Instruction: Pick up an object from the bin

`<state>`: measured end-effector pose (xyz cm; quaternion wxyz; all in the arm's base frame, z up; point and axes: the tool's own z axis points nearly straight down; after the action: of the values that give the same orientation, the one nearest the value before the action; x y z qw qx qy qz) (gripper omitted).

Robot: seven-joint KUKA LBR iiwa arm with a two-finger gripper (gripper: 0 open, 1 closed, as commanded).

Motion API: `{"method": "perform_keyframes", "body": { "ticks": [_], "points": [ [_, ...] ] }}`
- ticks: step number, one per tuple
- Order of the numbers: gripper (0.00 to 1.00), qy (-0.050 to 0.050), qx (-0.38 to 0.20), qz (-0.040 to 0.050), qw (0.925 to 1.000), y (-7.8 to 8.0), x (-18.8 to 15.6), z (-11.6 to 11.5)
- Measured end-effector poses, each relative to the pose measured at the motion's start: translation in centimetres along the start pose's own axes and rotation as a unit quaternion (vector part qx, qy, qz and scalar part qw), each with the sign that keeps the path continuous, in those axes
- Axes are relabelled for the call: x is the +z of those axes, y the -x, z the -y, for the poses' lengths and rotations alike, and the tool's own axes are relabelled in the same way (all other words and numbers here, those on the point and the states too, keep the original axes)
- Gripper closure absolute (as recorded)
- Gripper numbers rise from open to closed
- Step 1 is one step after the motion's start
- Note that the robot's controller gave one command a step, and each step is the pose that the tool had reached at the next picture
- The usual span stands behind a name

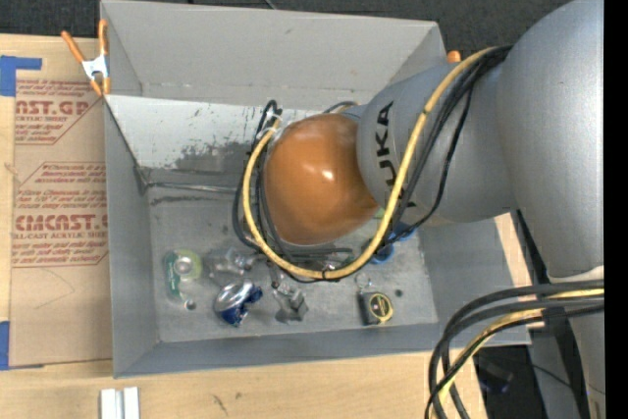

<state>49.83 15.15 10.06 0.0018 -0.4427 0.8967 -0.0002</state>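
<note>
My gripper (286,297) pokes out as a small dark grey part just below the orange dome, low over the bin's front middle. Right beside it on the left lies a crumpled blue and silver thing (234,301). A clear crinkled plastic piece (232,262) lies a little further back. To the right, near the front wall, sits a small yellow and black tape measure (376,308). Nothing can be made out between the fingers.
A clear round thing with a green part lies at the front left of the bin floor (180,269). The arm, with its orange dome and looped yellow and black cables, covers the bin's middle and right. The back left floor is bare, scuffed metal.
</note>
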Motion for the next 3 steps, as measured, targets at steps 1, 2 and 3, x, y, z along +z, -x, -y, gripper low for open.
{"method": "perform_keyframes", "body": {
  "ticks": [1,2,3],
  "points": [
    [0.0,0.001,0.001,0.0004,1.0,2.7,-0.5,-1.5],
    [0.0,0.002,-0.034,-0.0013,0.9994,1.4,3.2,-1.2],
    [0.0,0.003,-0.033,0.001,0.9994,1.6,3.1,-1.2]
  ]
}}
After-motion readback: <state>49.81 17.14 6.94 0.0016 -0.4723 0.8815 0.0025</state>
